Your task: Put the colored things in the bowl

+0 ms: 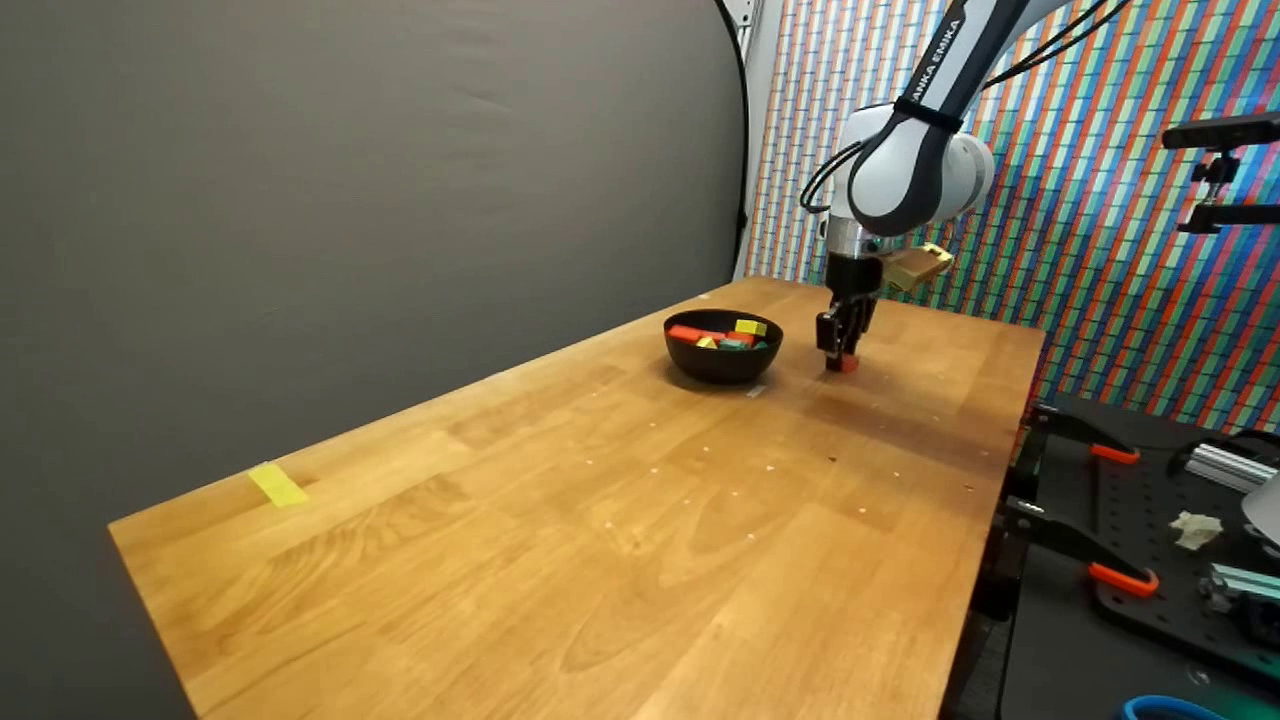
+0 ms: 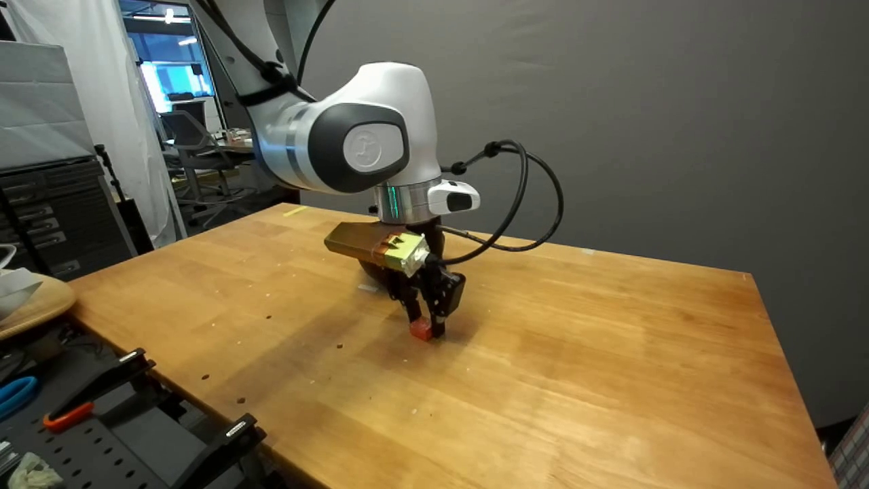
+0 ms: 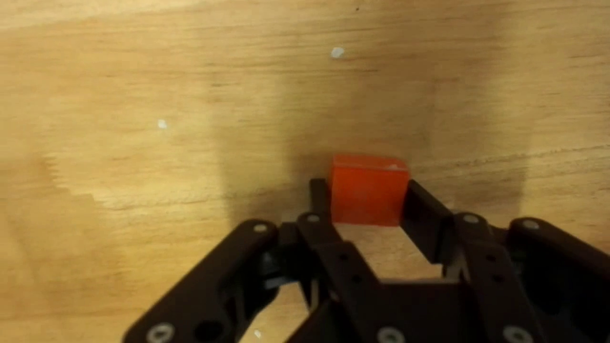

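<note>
One red block (image 3: 369, 195) sits snugly between the jaws of the gripper (image 2: 426, 324), which are narrowed onto it and touch two opposite sides, holding it low at the wooden table (image 1: 560, 590). Both exterior views show it there, with the gripper pointing down. Near it, in an exterior view, the black bowl (image 1: 722, 368) stands upright on the table, holding red pieces (image 1: 685, 333), teal pieces (image 1: 735, 345), a yellow block (image 1: 751, 327) by the rim and a smaller yellow piece (image 1: 707, 343). A flat yellow strip (image 1: 278, 484) lies well apart from the bowl, at the table's long edge. Behind that edge rises a grey backdrop (image 1: 400, 200), and black clamps (image 1: 1065, 535) with orange ends sit beside the opposite edge.
</note>
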